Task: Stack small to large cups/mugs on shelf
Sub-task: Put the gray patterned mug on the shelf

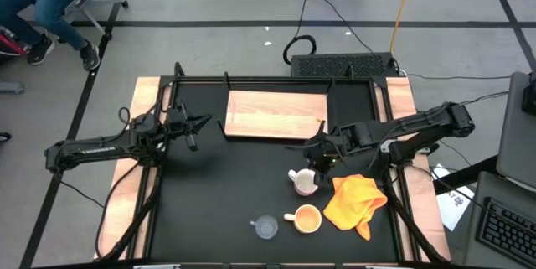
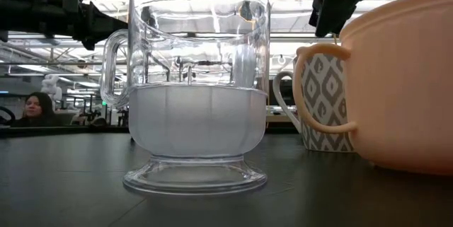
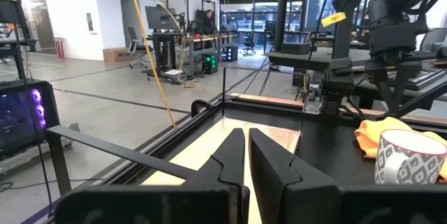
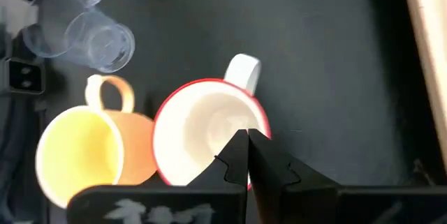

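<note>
White mug (image 1: 305, 183) w/ red rim and grey diamond pattern stands upright on the desk (image 1: 218, 193), well short of the wood shelf (image 1: 275, 115), handle toward the shelf. Orange-yellow mug (image 1: 306, 218) sits just beside it; clear glass cup (image 1: 266, 228) a bit further off; yellow cloth (image 1: 355, 202) alongside. Right gripper (image 4: 246, 155) hangs directly over the white mug's mouth, fingers clenched on nothing. Left gripper (image 3: 247, 160) waits near the shelf's far end, fingers closed, empty. Mug prob. ceramic: stiff, fairly heavy, glazed and slick, chippable. Best hold likely rim wall, one finger inside, or the handle.
</note>
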Controlling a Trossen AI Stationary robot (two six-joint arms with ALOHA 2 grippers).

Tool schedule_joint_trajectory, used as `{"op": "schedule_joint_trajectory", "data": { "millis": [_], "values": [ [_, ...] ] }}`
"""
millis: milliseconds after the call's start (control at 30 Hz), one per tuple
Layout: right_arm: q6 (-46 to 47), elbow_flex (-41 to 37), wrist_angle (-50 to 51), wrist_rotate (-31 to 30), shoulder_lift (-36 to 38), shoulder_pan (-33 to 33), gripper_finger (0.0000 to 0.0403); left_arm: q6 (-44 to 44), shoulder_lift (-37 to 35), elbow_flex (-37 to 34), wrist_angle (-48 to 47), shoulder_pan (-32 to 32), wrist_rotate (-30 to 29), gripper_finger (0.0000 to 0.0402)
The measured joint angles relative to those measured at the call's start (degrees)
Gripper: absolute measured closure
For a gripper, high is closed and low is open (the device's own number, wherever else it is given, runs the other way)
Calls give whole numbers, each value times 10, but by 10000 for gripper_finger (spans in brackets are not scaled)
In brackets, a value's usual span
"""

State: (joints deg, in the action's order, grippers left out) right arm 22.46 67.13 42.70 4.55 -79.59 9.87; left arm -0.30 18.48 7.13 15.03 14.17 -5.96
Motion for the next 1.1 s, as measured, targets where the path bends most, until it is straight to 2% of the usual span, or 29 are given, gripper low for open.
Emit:
{"op": "schedule_joint_trajectory", "data": {
  "millis": [233, 767, 1100],
  "values": [
    [-10, 0, -9, 2, 0, 20, 384, 0, 0, 0, -2, 0, 0, 378],
    [43, -21, -34, 1, -3, 21, 266, 0, 0, 0, -3, 0, 1, 378],
    [57, -70, -52, 1, -3, 7, 248, 0, 0, 0, 1, 0, 1, 378]
  ]
}}
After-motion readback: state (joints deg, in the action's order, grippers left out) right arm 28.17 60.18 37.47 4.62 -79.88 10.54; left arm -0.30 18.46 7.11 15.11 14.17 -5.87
